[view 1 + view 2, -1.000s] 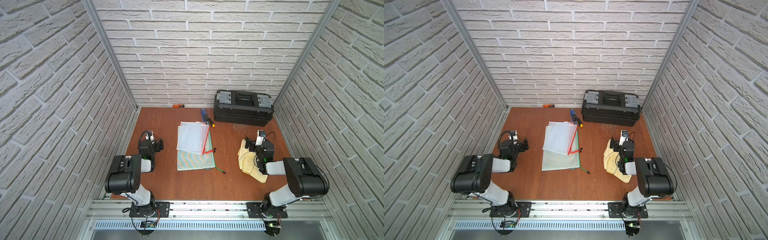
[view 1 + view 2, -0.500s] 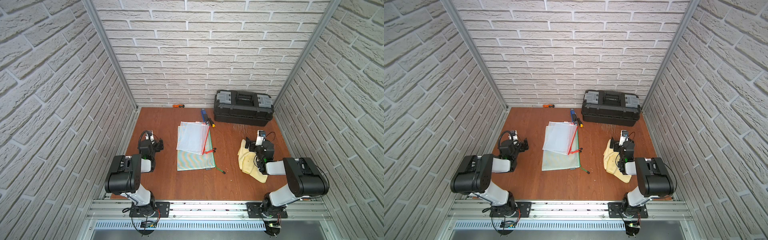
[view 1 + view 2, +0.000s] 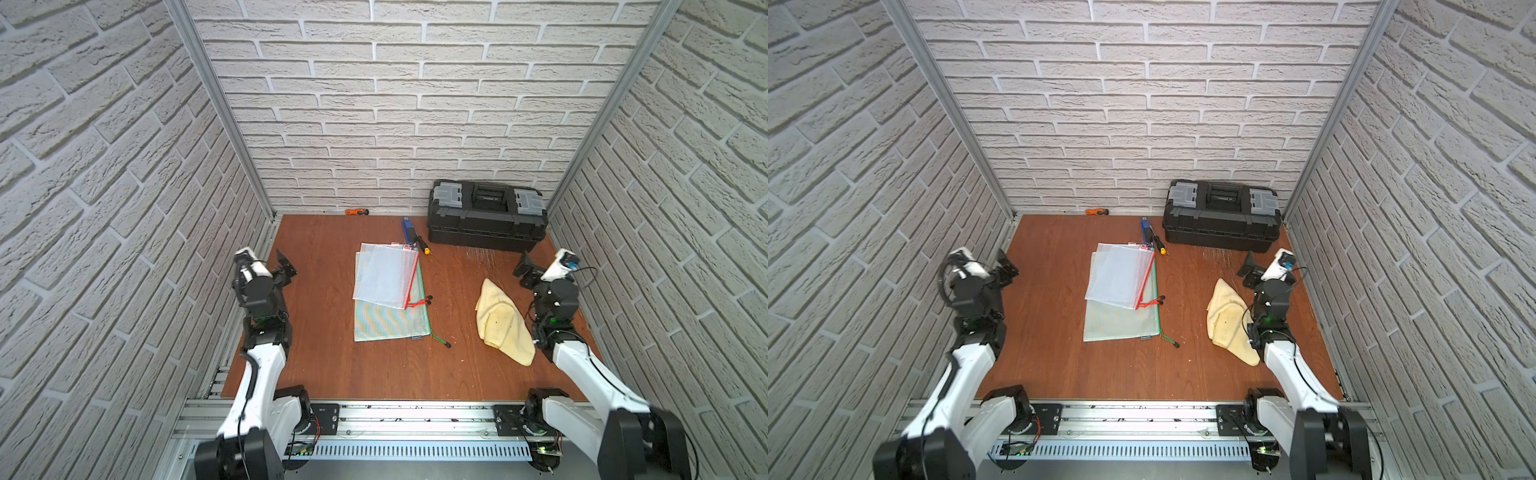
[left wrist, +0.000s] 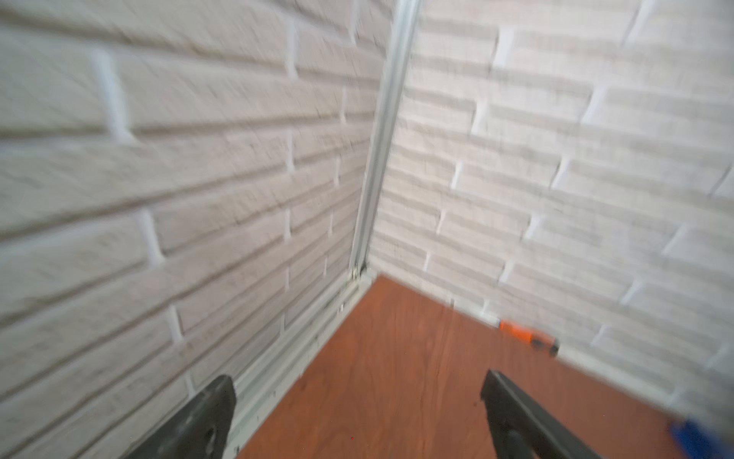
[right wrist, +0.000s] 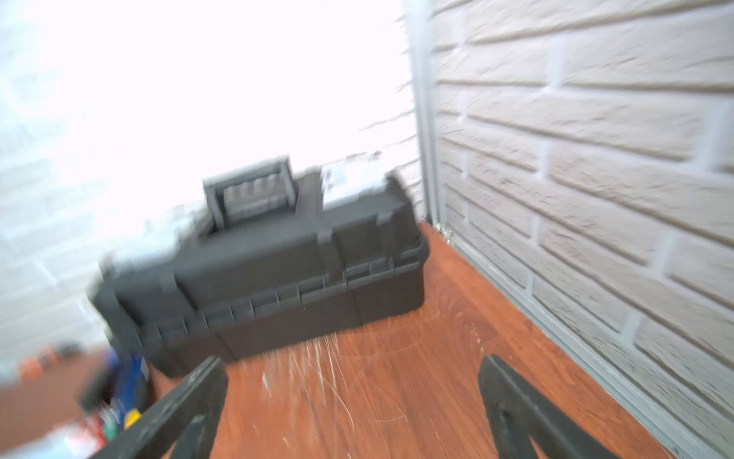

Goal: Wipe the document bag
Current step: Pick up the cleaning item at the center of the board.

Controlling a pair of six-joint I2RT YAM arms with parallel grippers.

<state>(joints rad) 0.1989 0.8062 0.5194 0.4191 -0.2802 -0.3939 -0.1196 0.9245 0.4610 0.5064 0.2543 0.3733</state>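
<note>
Judging by how things lie, the wiping has not begun. With the table read as a clock, twelve at the back wall, the red-zip document bag lies flat just off centre toward nine. It sits askew on top of a green-edged document bag, and nothing touches either one. The yellow cloth lies crumpled at about four o'clock, well apart from the bags and just beside the right arm, not picked up.

The left gripper hangs at nine o'clock near the side wall, released and empty. The right gripper hangs between two and three o'clock, past the cloth's far tip, also spread wide and grasping nothing. The whole job is left: take the cloth, carry it to the bag, probably steady the bag with the other arm, and rub across it.

Both top views show the bags, the cloth and both arms together. Neither wrist view shows the cloth, nor a bag clearly. The left wrist view, blurred, looks into the wall corner. It shows the left gripper with bare table between its jaws, and an orange-handled screwdriver against the back wall at eleven. The right wrist view, also blurred, shows the right gripper empty. It faces the black toolbox at one o'clock, with pale scratches on the wood in front.
</note>
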